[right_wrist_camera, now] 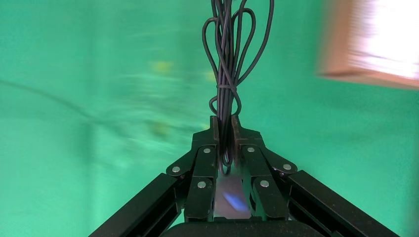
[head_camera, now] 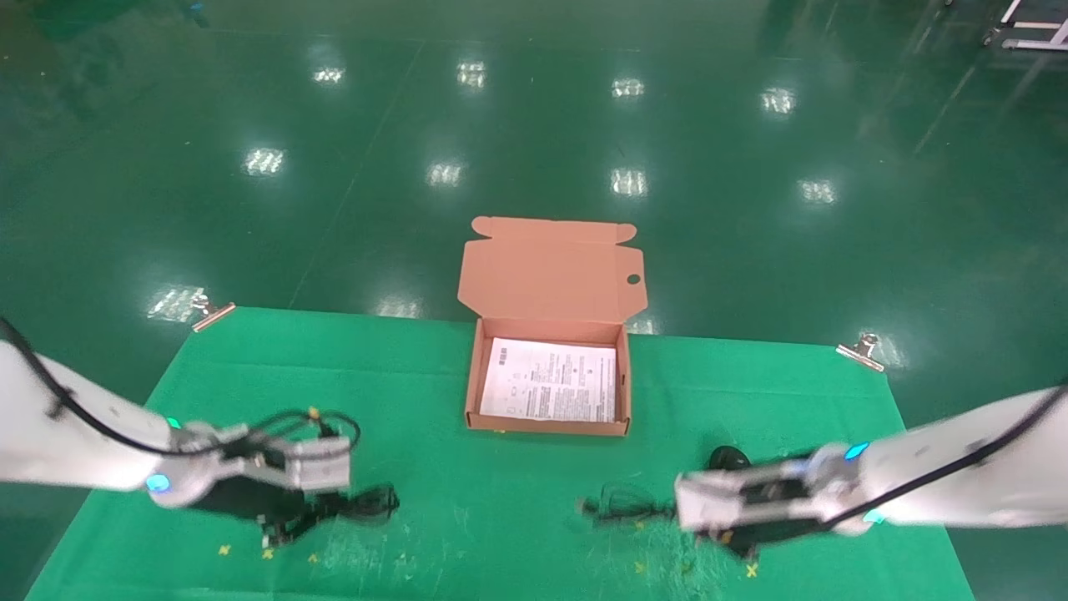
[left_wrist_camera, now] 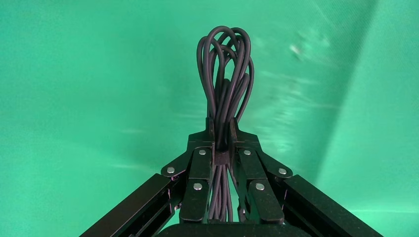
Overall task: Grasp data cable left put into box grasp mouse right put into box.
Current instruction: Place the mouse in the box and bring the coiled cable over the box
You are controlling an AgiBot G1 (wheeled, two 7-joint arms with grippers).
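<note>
The data cable [head_camera: 371, 504], a black looped bundle, is held in my left gripper [head_camera: 334, 507] low over the front left of the green cloth. In the left wrist view the jaws [left_wrist_camera: 222, 133] are shut on the loops [left_wrist_camera: 225, 64]. My right gripper [head_camera: 680, 513] is at the front right, shut on the mouse's thin bundled cord [head_camera: 617, 505], which also shows in the right wrist view [right_wrist_camera: 230, 54] between the closed gripper [right_wrist_camera: 224, 131]. The black mouse [head_camera: 728, 457] shows just behind that gripper. The open box [head_camera: 472, 376] stands at the middle back, its lid [head_camera: 551, 267] tilted away.
A white printed sheet [head_camera: 551, 380] lies on the box floor. Metal clips [head_camera: 213, 315] [head_camera: 859, 351] pin the cloth's back corners. Small yellow crosses [head_camera: 224, 550] mark the front of the cloth. The box corner [right_wrist_camera: 341, 69] shows in the right wrist view.
</note>
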